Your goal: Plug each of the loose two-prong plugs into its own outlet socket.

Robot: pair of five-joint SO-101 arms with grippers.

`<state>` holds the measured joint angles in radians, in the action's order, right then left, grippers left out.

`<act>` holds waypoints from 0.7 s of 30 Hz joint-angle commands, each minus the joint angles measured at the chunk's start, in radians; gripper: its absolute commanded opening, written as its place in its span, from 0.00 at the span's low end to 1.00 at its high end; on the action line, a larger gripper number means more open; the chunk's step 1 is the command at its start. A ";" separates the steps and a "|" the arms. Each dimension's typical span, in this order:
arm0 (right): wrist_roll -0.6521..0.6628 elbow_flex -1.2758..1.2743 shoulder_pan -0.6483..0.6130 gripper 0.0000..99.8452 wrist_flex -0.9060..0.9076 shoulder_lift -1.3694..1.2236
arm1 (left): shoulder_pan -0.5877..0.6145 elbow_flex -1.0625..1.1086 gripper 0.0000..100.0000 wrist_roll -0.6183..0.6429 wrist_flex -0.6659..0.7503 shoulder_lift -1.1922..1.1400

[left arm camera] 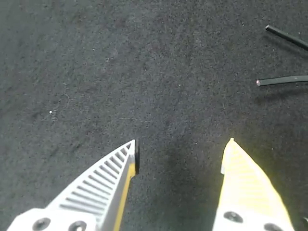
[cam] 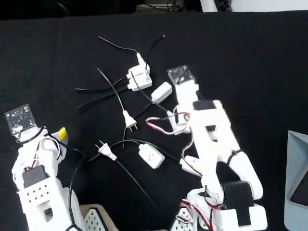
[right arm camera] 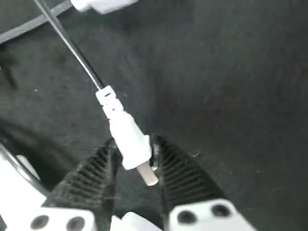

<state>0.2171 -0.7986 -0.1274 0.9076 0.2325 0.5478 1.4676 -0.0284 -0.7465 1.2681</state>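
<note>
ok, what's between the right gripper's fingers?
A white plug on a black cord, clamped across its body by the right gripper. What looks like one prong pokes out toward the wrist; any second prong is covered by the plug body.

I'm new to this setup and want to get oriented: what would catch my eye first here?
First, the right gripper shut on a white plug, its black cord trailing away. Mid-table in the high view lie scattered white plugs and sockets, among them a loose two-prong plug and an outlet socket. The left gripper hangs open over bare black table.
</note>
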 commanded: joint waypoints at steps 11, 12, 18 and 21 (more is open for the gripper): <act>0.000 0.022 -0.054 0.17 0.012 0.042 | -0.012 -0.019 0.29 -0.008 -0.002 0.014; 0.000 0.028 -0.054 0.17 0.012 0.042 | -0.012 -0.019 0.29 -0.008 -0.002 0.014; 0.074 0.085 -0.049 0.16 0.008 -0.064 | -0.012 -0.019 0.29 -0.008 -0.002 0.014; 0.075 0.145 -0.049 0.16 0.014 -0.136 | -0.012 -0.019 0.29 -0.008 -0.002 0.014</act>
<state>0.2816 -0.7419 -0.1688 0.9122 0.1373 0.5478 1.4676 -0.0284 -0.7465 1.2681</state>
